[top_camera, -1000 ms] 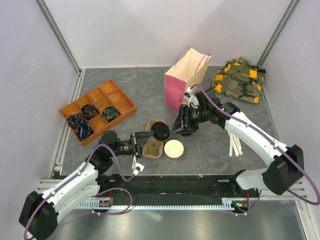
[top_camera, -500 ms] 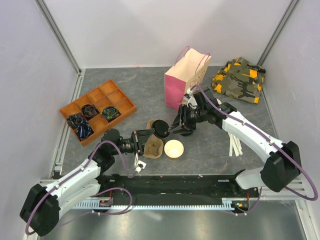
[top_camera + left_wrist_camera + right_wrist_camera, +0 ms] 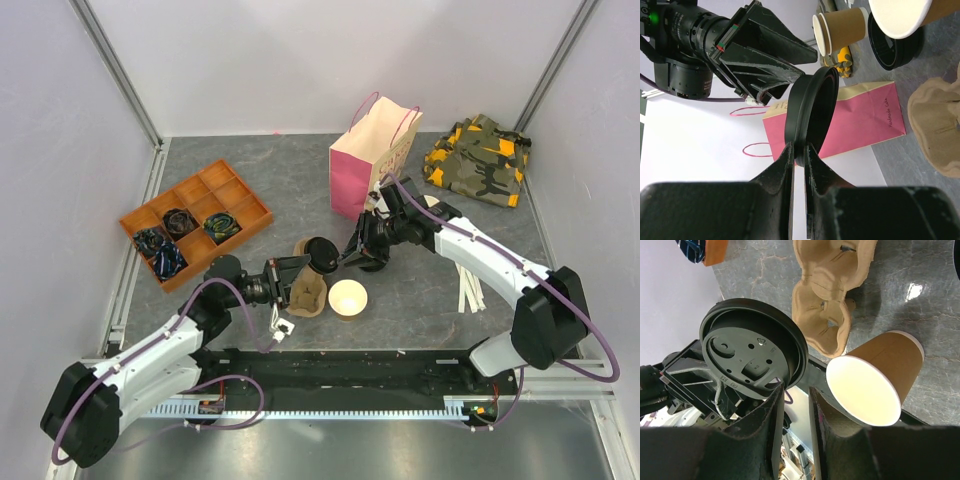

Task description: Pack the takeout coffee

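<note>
My left gripper (image 3: 799, 146) is shut on the lower rim of a loose black lid (image 3: 812, 115), holding it on edge above the table (image 3: 250, 180). My right gripper (image 3: 796, 387) faces it with its jaws open, one on each side of the lid's (image 3: 752, 355) opposite rim, apart from it. In the top view the two grippers meet at the lid (image 3: 322, 254). A lidless tan cup (image 3: 348, 298) with a white inside stands just in front. The takeout coffee, as a lidded cup, is out of view.
A tan cardboard cup carrier (image 3: 305, 290) lies under my left gripper. A pink paper bag (image 3: 368, 160) stands behind. A second black lid (image 3: 895, 42) and stacked cups (image 3: 840, 30) show nearby. An orange tray (image 3: 195, 220) sits left, camouflage cloth (image 3: 480, 160) back right, pale sticks (image 3: 468, 290) right.
My right gripper has moved left up to the lid and its jaws have narrowed around the rim. My left gripper has shifted slightly right, still holding the lid.
</note>
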You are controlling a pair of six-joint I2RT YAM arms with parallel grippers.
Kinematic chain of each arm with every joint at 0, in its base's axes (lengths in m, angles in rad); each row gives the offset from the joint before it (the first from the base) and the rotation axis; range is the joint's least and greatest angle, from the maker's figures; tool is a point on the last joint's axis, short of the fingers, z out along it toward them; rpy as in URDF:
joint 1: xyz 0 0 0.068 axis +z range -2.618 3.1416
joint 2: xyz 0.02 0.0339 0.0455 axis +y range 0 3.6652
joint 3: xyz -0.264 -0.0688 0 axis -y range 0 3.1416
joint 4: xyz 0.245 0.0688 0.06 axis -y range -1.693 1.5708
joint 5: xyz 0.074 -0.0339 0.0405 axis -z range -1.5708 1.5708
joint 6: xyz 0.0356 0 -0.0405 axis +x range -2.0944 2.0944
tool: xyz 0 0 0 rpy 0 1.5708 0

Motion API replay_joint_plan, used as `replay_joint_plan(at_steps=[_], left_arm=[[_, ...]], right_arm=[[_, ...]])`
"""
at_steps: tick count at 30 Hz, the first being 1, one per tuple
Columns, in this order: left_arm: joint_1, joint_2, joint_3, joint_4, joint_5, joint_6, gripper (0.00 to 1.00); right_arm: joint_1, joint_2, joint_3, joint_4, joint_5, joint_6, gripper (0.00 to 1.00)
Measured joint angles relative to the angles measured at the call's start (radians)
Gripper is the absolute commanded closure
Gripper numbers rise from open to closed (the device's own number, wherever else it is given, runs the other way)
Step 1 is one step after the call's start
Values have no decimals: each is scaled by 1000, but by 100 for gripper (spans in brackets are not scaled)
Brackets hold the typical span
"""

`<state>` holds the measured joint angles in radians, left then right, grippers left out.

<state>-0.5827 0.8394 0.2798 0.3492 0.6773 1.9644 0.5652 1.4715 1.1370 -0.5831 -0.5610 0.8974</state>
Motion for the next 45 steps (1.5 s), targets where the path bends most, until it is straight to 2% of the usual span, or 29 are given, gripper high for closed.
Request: replay_joint_plan(at_steps=[16,23,35,39,42,45], left_arm=[[-26,60,23,26,-23,0,98],[-41,85,27,29,-49,0,98],[-46,95,28,50,-52,0,98],[-53,95,28,50,-54,0,98],[-57,95,28,50,-56,0,98],[-63,95,28,50,-56,1,98]], right_arm=[[-2,7,0,29,-10,42,66],[-6,41,0,30,-13,50,79],[-15,51,0,36,-18,65,76],[-19,68,0,42,-26,72,87],[-23,77,0,49,-26,80,99],[-30,79,0,55,-26,88,100]])
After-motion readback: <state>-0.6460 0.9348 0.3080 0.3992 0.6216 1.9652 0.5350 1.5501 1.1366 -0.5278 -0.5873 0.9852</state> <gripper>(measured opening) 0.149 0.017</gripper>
